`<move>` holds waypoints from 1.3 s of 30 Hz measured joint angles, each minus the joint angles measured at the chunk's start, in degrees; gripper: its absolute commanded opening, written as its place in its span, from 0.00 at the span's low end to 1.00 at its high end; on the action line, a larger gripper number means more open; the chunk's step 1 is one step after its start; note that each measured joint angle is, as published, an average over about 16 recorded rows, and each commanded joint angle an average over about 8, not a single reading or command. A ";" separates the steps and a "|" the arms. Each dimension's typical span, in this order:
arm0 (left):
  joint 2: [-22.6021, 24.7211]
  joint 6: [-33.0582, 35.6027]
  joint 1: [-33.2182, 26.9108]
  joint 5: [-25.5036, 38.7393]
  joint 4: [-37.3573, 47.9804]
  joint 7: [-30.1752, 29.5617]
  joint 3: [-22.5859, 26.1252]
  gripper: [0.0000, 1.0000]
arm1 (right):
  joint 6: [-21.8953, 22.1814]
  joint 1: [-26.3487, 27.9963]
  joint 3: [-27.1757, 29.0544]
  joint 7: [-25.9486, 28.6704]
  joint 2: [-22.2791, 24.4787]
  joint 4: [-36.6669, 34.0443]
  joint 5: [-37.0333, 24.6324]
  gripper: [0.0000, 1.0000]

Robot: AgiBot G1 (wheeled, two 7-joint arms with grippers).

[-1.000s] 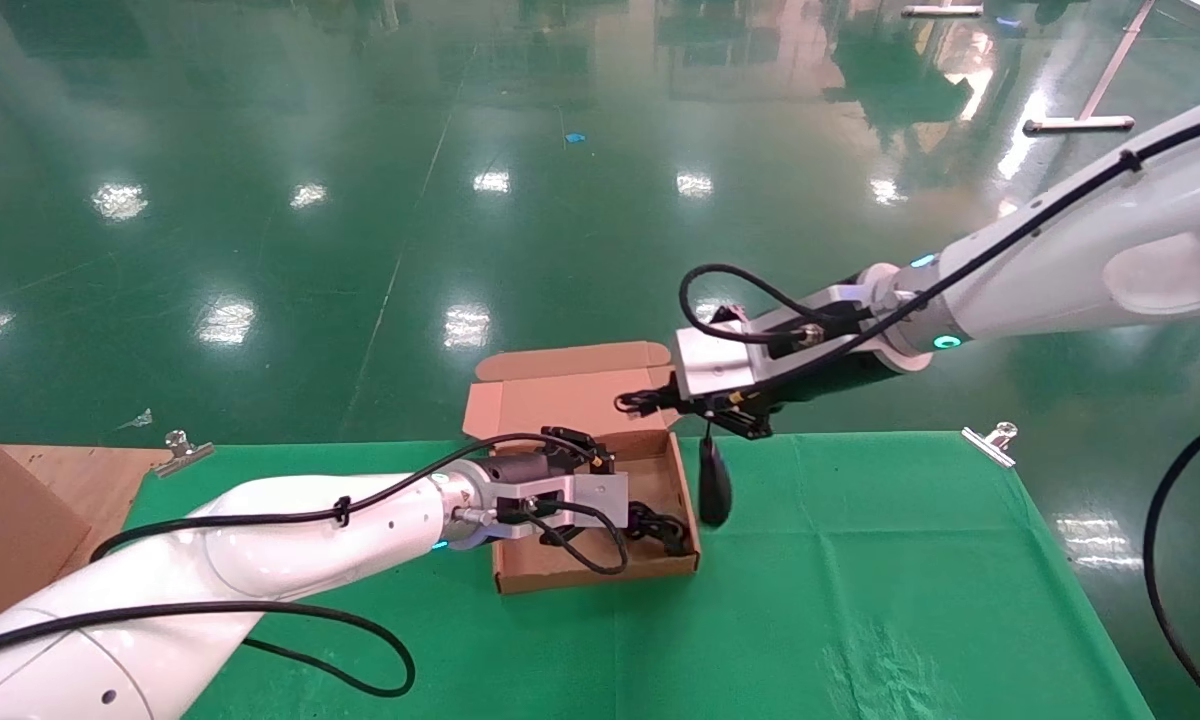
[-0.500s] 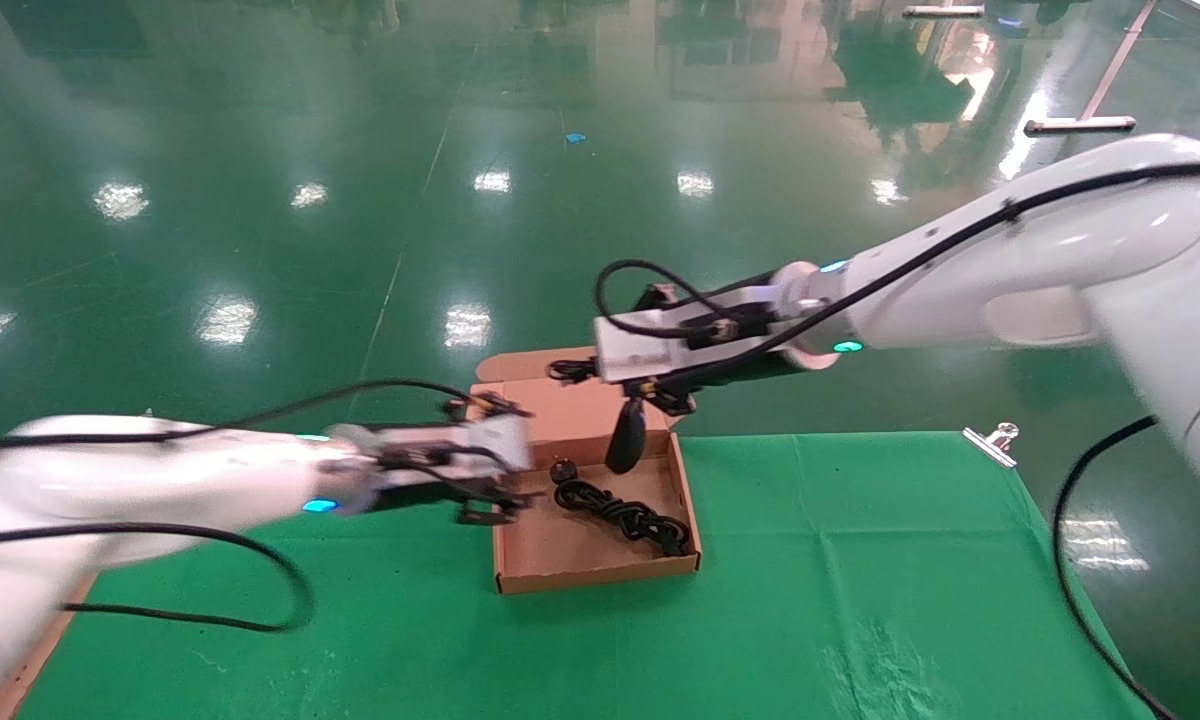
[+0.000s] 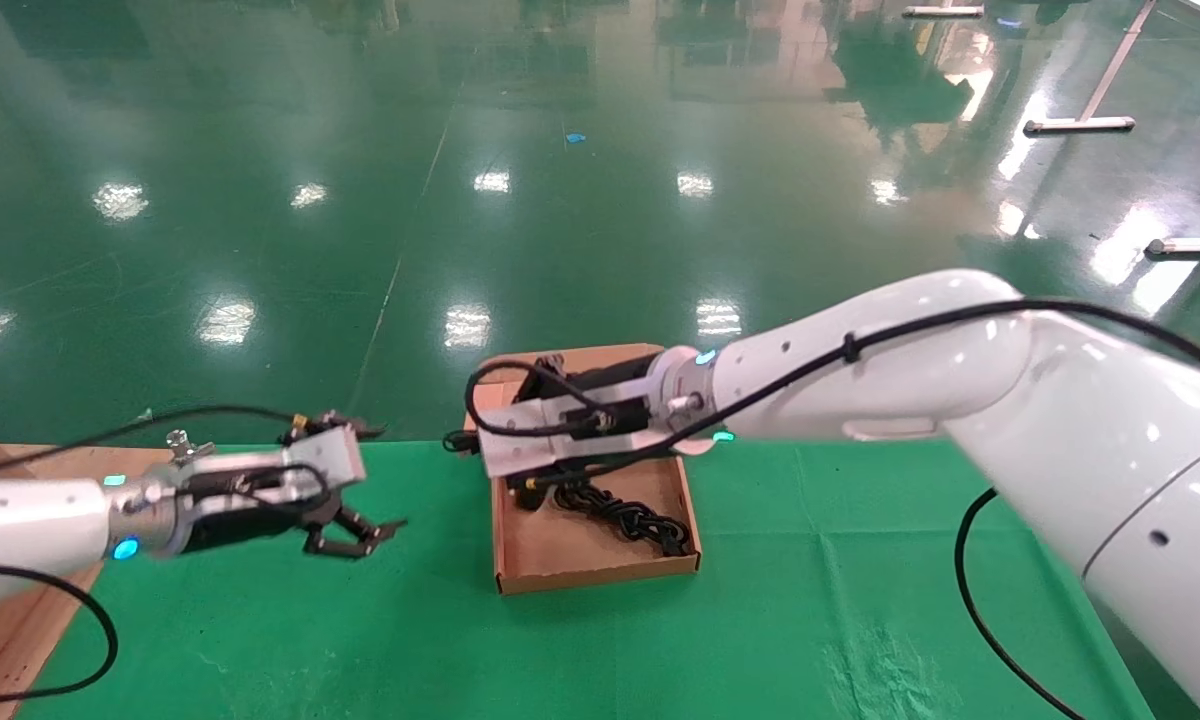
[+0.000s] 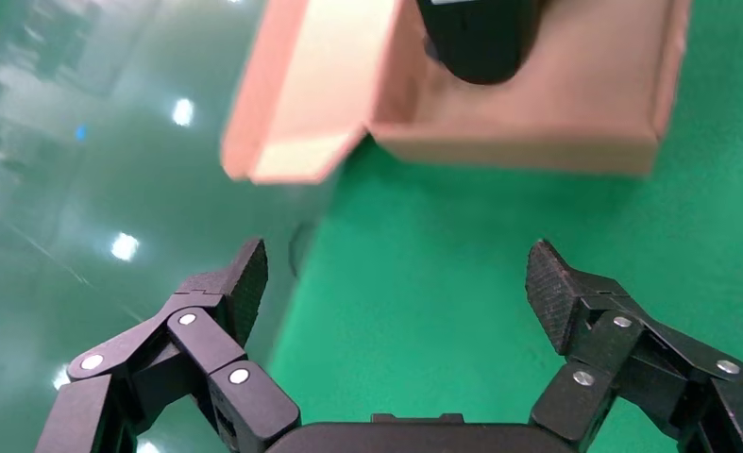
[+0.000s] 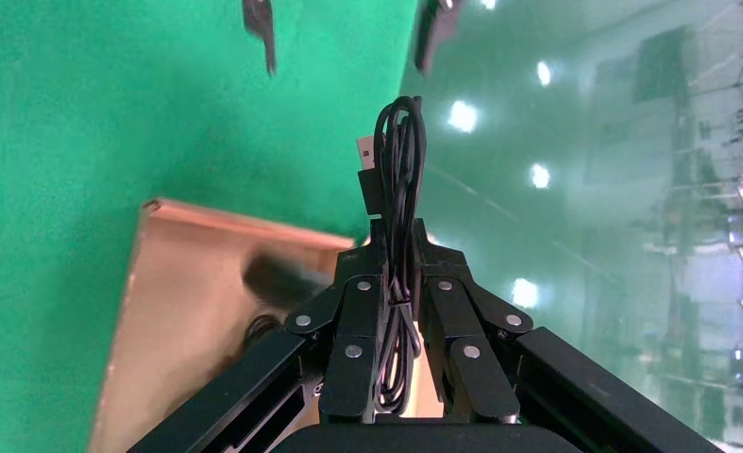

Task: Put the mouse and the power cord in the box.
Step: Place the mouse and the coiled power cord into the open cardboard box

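Brown cardboard first: the box (image 3: 600, 575) sits open on the green tabletop (image 3: 860, 560), lid (image 4: 301, 85) folded back on the far side. I can see the power cord (image 3: 625, 515) already lying inside as a loose black bundle across the floor of the box, so I count that half of the job as done.

Now the right gripper (image 5: 396, 236). It's reaching across over the far left part of the box, and its wrist view shows the jaws pinched tight on a thin black lead (image 5: 397, 142), looped up with a small plug at the top. I take that for the mouse's own lead. From the left wrist view I get a rounded glossy black shape down inside the box walls, which I read as the mouse (image 4: 481, 42). Whether it's resting on the cardboard or hanging just above it, I can't tell; the head view has the arm covering that corner.

The left gripper (image 3: 355, 530) hangs over bare cloth to the left of the box, well apart from it, jaws spread wide with nothing between them. That arm looks finished to me.

So what's left, as I judge it: let the lead go so mouse and lead both end up inside, then pull the right arm clear without snagging the power cord.
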 measured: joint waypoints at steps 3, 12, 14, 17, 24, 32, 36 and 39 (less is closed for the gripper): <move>0.06 -0.21 0.40 -0.57 1.67 1.24 -0.45 1.00 | 1.67 -0.56 -2.72 1.37 0.05 0.64 0.44 0.00; 0.94 -0.52 0.57 -1.72 5.33 3.50 -1.36 1.00 | 3.75 -2.05 -8.00 4.05 0.24 -0.30 2.28 0.52; 1.03 -0.39 0.49 -1.83 5.80 3.83 -1.45 1.00 | 3.70 -2.40 -8.57 4.45 0.27 -0.63 2.86 0.77; 1.13 -0.26 0.40 -1.97 6.33 4.19 -1.55 1.00 | 3.50 -2.84 -9.09 4.91 0.32 -1.04 3.65 1.00; 1.18 -0.21 0.34 -2.14 6.80 4.51 -1.65 1.00 | 2.89 -3.42 -9.27 5.53 0.35 -1.25 4.90 1.00; 1.22 -0.16 0.32 -2.13 6.60 4.39 -1.60 1.00 | 3.00 -3.22 -9.19 5.27 0.36 -1.29 4.48 1.00; 1.23 -0.14 0.32 -2.10 6.50 4.33 -1.58 1.00 | 3.11 -3.08 -9.17 5.14 0.36 -1.29 4.22 1.00; 1.24 -0.11 0.33 -2.06 6.43 4.29 -1.57 1.00 | 3.16 -3.00 -9.15 5.08 0.40 -1.26 4.10 1.00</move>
